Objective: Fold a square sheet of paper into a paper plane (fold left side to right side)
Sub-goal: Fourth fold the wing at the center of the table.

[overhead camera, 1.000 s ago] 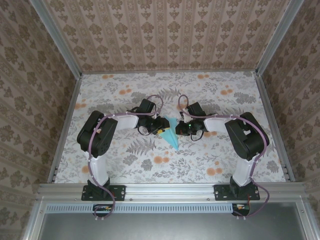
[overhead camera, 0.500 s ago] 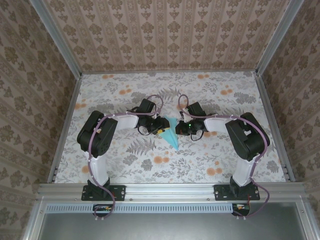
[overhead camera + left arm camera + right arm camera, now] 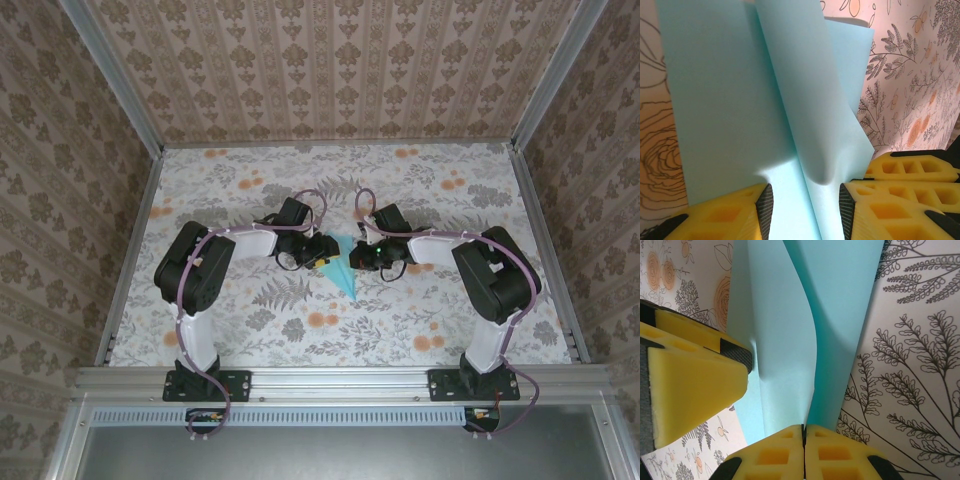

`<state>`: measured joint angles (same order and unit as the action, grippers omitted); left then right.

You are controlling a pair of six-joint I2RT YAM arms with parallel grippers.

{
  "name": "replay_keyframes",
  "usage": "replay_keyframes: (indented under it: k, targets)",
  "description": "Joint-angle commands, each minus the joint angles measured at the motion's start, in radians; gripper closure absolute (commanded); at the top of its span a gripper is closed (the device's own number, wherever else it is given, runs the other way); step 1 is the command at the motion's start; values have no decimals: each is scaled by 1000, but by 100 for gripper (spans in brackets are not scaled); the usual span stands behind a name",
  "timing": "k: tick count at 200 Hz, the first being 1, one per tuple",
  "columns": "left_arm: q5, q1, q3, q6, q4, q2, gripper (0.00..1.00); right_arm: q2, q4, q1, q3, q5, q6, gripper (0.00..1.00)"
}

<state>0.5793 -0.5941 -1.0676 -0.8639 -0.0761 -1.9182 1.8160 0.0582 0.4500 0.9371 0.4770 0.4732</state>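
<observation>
Lying near the middle of the floral worktop (image 3: 240,190), between the two arms: paper plane (image 3: 344,276), cyan-blue, a narrow dart. Its point is toward the arm bases and its wide end is away from them. Left gripper (image 3: 321,260) sits at its left edge and right gripper (image 3: 363,258) at its right edge, both low over the paper and close together.

Top view: gives position and outline — the jaws are too small here to read.

Left wrist view: paper plane (image 3: 730,100) seen close. A flat layer lies on the worktop (image 3: 912,75), with a raised flap curving up along the centre crease. Left gripper (image 3: 805,202) jaws are released and parted, one yellow finger (image 3: 725,217) on each side of the flap. The flap's lower part runs through the gap. Whether the dark pads touch the paper cannot be told.

Right wrist view: right gripper (image 3: 804,442) jaws are clenched, the two yellow fingers face to face, grasping the lifted flap of the paper plane (image 3: 782,370) in the seam. The flap rises from the seam, bowed — the worktop (image 3: 912,370) lies to its right. One left-gripper finger (image 3: 690,380) stands at the left of the view, its dark pad just beside the paper.
</observation>
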Motion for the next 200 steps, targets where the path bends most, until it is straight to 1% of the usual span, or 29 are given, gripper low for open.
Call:
replay_keyframes:
  k: [1,48,154,200]
  targets:
    - [-23,-4,-11,15,-48,-30,57,17,34,7,28,-25,-16,92]
    - [-22,-4,-14,18,-54,-30,57,29,44,7,40,-41,-22,92]
    - [-19,-4,-17,19,-55,-33,57,65,65,15,51,-33,-24,92]
    - [-22,-3,-33,44,-76,15,54,60,83,19,32,-40,-21,92]
